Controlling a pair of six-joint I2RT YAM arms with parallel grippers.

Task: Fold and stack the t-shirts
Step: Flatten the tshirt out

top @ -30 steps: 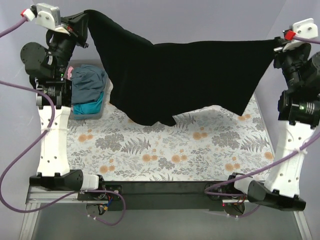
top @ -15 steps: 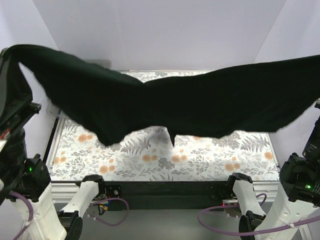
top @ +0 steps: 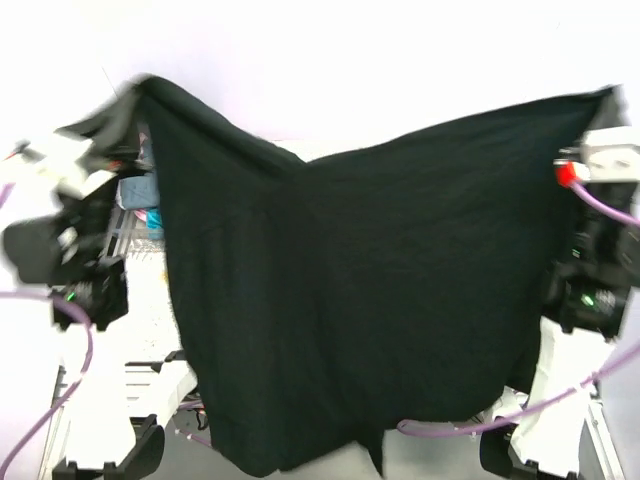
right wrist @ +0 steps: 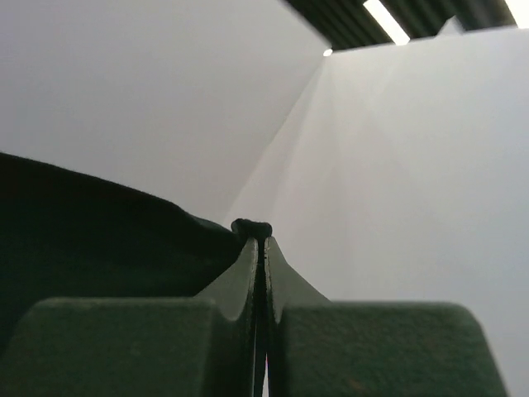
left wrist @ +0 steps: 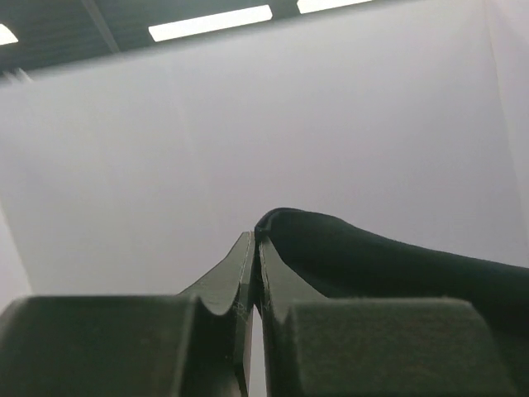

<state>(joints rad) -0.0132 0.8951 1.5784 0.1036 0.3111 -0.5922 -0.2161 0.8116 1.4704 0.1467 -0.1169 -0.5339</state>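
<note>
1. Now the black t-shirt (top: 340,300) fills most of the overhead view. A second ago it was a band stretched taut over the far side of the counter, and half a second ago it was swinging toward the camera. It hangs as a broad curtain, its lower edge down by the arm bases.
2. I read this as the shake-out or spread step. The cloth is open and roughly flat between two held corners, which is what I want before laying it down. No fold is made yet, so the task looks early for this shirt.
3. The left end effector (left wrist: 254,248) has its fingers pressed together on a bunched edge of black cloth, which trails off to its right. The wrist camera looks up at wall and ceiling lights, so this wrist is tilted upward.
4. The right end effector (right wrist: 263,240) is likewise clamped tight, with a small nub of black fabric pinched at the tips and the rest of the shirt falling away to its left. It also points upward.
5. Overhead, the left arm (top: 70,230) and right arm (top: 590,270) stand raised and well apart, holding the top corners high. The left side is motion-blurred.
6. The counter is almost wholly hidden behind the shirt, so I cannot tell where the hem sits relative to it.
</note>
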